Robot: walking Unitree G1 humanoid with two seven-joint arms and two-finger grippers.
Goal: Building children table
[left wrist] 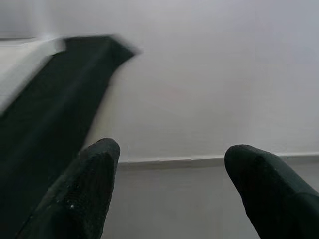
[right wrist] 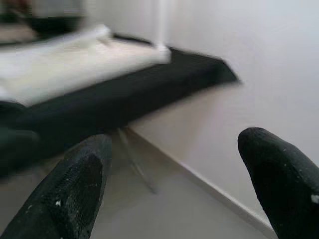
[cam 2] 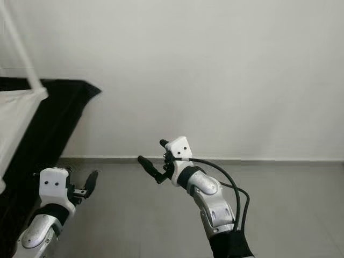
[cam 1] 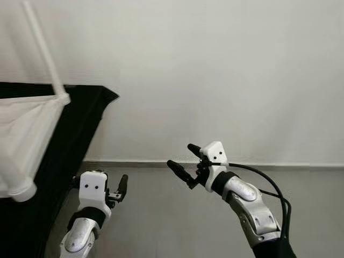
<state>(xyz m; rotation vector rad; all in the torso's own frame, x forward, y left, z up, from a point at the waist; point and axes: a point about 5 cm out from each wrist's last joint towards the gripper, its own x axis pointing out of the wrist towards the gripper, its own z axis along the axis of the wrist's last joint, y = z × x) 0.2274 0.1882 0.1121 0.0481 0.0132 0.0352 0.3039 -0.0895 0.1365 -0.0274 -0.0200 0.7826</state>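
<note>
While my left gripper [cam 1: 105,192] and right gripper [cam 1: 185,164] hang wide apart and empty, the white table frame [cam 1: 29,115] on its black-draped surface [cam 1: 80,123] lies beyond my left fingertips, so I should turn toward it squarely before reaching.

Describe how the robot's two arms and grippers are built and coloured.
Both arms are glossy silver shells with black joint bands. Each wrist carries a white block with two small dark dots. The left gripper and right gripper each have two long, matte black, round-tipped fingers. A black cable loops from the right wrist along its forearm.
</note>
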